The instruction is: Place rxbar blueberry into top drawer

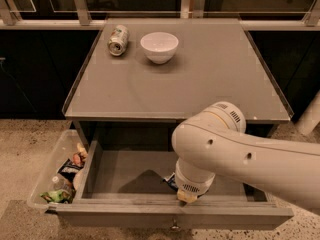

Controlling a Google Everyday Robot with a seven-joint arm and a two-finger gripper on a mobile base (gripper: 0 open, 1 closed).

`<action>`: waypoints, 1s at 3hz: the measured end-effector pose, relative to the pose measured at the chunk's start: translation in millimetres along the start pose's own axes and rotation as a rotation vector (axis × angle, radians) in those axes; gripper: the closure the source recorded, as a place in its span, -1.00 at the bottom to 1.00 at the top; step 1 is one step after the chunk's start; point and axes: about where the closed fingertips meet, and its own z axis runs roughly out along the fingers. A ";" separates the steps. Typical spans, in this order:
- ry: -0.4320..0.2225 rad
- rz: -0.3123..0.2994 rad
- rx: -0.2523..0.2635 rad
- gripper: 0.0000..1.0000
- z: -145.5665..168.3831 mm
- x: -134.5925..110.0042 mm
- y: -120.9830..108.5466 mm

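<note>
The top drawer (120, 215) stands pulled open under the grey table, with a small metal knob on its front. My gripper (187, 196) hangs low inside the drawer near its front wall, right of centre, and my white arm covers most of it. A dark blue corner of the rxbar blueberry (170, 180) shows just left of the gripper, low over the drawer floor. The rest of the bar is hidden behind my wrist. I cannot tell whether the bar is held or lying on the floor.
A green-and-silver can (118, 39) lies on its side and a white bowl (159, 46) stands at the back of the table top (200, 79). A clear plastic bin (50, 174) with mixed snack wrappers hangs at the drawer's left side.
</note>
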 end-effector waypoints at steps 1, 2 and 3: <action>-0.001 0.000 0.000 1.00 -0.2 -0.3 -0.1; -0.031 0.020 0.040 1.00 13.3 5.6 -30.5; -0.099 0.066 0.104 1.00 41.1 18.7 -80.9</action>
